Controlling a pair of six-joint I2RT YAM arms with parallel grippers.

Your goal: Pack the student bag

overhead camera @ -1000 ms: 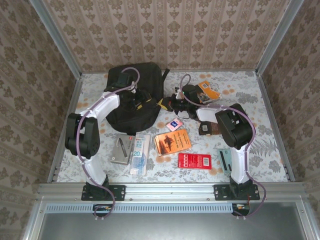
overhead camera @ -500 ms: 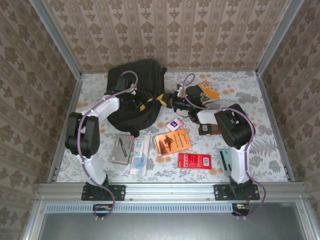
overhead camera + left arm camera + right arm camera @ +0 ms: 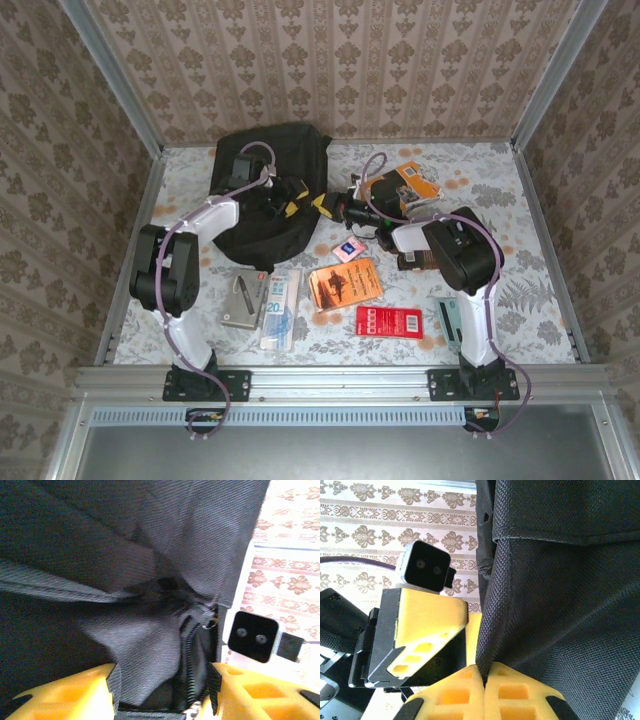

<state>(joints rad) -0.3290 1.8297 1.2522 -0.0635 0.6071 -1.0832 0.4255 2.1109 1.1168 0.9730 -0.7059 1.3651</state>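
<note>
Left wrist view: the left gripper (image 3: 164, 680) stands half spread on the student bag (image 3: 125, 530), with a fold and the zipper (image 3: 190, 650) between its fingers; whether they press it I cannot tell. To its right, the right gripper (image 3: 484, 672) is closed, pinching the bag's edge. The two would best pull gently apart, holding the opening taut. From overhead, that pinch is too small to judge.
</note>
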